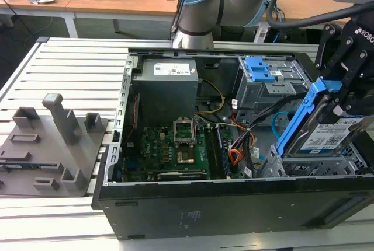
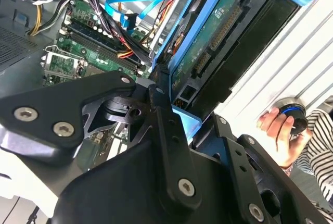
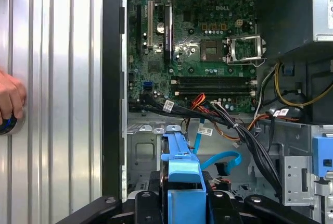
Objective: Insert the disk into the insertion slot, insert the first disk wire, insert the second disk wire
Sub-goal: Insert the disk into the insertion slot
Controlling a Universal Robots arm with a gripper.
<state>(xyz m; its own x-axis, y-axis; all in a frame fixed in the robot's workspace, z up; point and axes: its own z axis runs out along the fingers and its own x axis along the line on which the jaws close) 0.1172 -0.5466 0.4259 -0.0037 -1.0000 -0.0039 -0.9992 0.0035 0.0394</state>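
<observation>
Clenched on the disk [image 1: 328, 135] with the tool [image 1: 343, 104], gripping the upper end of its blue carrier [image 1: 299, 121]. Holding the disk steeply tilted, label facing sideways, lower edge down at the insertion slot [image 1: 318, 168], the low grey perforated cage at the end of the open PC case [image 1: 234, 204] on the exterior view's right. Not lying flat in the cage; cannot tell whether the lower edge touches its rim.

In the first wrist view, blue carrier [image 3: 182, 177] clamped between black fingers [image 3: 141, 203]. In the second wrist view, green circuit-board side of the disk [image 2: 216, 28] framed in blue, with black tool linkage in front.

Loose inside the case, apart from the disk:
- first disk wire [image 1: 235, 156], orange, red and black strands, between motherboard [image 1: 169, 146] and cage; same strands in the first wrist view [image 3: 199, 100].
- second disk wire [image 1: 276, 124], thin flat light-blue cable looping just beside the raised carrier; also in both wrist views [image 3: 222, 157] [image 2: 132, 6], with a dark plug at its end, not in the disk.

Elsewhere:
- Taller grey bay [image 1: 260, 70] with blue latch behind the cage.
- Power supply [image 1: 166, 84] at the case's far side.
- Case lying on a slatted metal desk [image 1: 76, 64], with a grey fixture [image 1: 52, 140] on the exterior view's left.
- Robot arm [image 1: 201, 11] rising behind the case.
- Person's hand [image 2: 276, 130] on a round blue-ringed knob [image 2: 291, 115] set in the desk, well apart from the case; hand also at the frame edge in the first wrist view [image 3: 10, 99].
</observation>
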